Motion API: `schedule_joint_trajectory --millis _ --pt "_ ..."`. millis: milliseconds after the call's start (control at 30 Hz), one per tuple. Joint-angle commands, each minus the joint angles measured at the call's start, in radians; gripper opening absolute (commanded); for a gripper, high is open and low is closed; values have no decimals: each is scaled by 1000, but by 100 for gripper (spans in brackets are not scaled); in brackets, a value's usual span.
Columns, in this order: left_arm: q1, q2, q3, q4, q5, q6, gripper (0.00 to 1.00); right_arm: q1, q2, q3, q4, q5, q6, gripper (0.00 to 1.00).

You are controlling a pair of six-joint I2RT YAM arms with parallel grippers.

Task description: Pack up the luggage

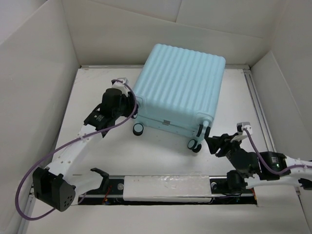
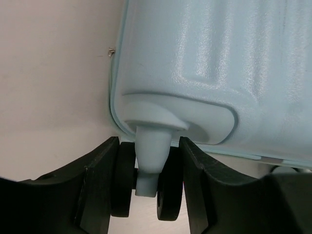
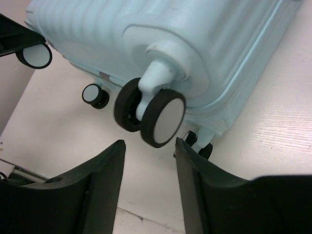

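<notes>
The luggage is a pale aqua ribbed hard-shell suitcase lying shut and flat at the middle back of the table. My left gripper is at its left corner. In the left wrist view the gripper is shut on a twin black caster under the shell, with one finger pressed against each wheel. My right gripper stands open at the suitcase's near right corner. In the right wrist view a black-and-white caster hangs just beyond the gripper, with nothing between the fingers.
White walls box in the table on the left, back and right. A metal rail runs along the right edge. A white padded strip lies between the arm bases at the front. Another caster sticks out at the suitcase's near left.
</notes>
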Motion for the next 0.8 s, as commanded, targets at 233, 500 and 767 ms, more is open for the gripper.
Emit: schedule_joint_trajectory --millis 233,500,767 --pt "-5 -190 -268 247 85 -286 0 -12 115 178 -131 17 -35 46" --pt "-37 -309 -415 284 104 -332 0 -35 307 343 -192 26 -92 70" --pt "-49 -328 -395 274 124 -332 0 -142 827 741 -174 -84 -316 76"
